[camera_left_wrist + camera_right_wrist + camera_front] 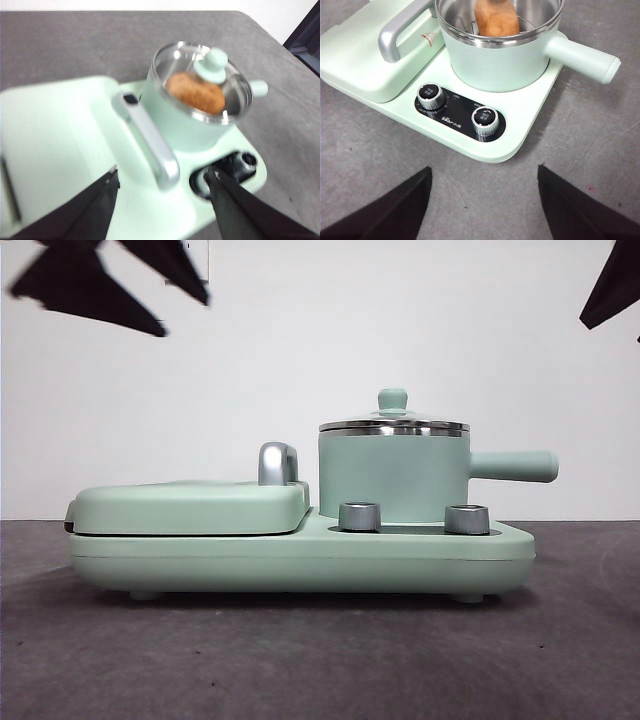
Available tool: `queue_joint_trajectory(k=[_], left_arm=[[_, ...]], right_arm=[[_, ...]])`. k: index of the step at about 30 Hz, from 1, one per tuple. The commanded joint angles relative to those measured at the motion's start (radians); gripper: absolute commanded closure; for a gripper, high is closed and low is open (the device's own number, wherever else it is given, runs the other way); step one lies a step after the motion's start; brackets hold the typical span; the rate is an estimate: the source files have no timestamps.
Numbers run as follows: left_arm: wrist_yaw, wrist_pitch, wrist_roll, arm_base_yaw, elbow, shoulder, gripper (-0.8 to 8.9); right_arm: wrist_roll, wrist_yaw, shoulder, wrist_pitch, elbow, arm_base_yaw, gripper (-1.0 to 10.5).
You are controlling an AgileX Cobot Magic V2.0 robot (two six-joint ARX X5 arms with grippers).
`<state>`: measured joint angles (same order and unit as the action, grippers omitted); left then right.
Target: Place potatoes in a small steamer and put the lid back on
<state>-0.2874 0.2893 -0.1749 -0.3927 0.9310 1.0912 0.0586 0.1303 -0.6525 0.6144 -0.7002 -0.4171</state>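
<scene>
Potato in the pot, lid seated on top

Nearest, across the grey table [320, 660], a mint green cooker base [300, 558] with two steel dials [360, 516] on a black panel at its front edge. Behind the dials, standing on the base, the small steamer [394, 478], straight side handle [514, 466] out to one side. Inside it, seen through the glass, the potato [195, 93], orange-brown, lying across most of the pot's width. On the steel rim, the lid [200, 82], sitting level and closed, mint knob [392, 400] upright on top. Beside the pot, the flat griddle cover [190, 506] with its chrome handle [276, 463], shut down on the base. Above the griddle side, the left gripper [162, 182], jaws spread wide, nothing between them. In front of the dials, well clear of the cooker, the right gripper [485, 175], likewise wide apart and holding nothing. Farthest back, a plain white wall [320, 330]
</scene>
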Motion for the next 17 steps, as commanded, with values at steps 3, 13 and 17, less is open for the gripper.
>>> queue_joint_trajectory(k=[3, 13, 17], left_arm=[[0.0, 0.048, -0.026, 0.033, -0.065, -0.156, 5.24], [0.029, 0.221, -0.016, 0.085, -0.087, -0.318, 5.33], [0.028, 0.222, -0.011, 0.085, -0.087, -0.334, 5.68]], right_arm=[[0.011, 0.0, -0.006, -0.006, -0.003, -0.004, 6.2], [0.011, 0.0, -0.005, 0.002, -0.003, -0.004, 6.2], [0.011, 0.0, -0.005, 0.003, -0.003, -0.004, 6.5]])
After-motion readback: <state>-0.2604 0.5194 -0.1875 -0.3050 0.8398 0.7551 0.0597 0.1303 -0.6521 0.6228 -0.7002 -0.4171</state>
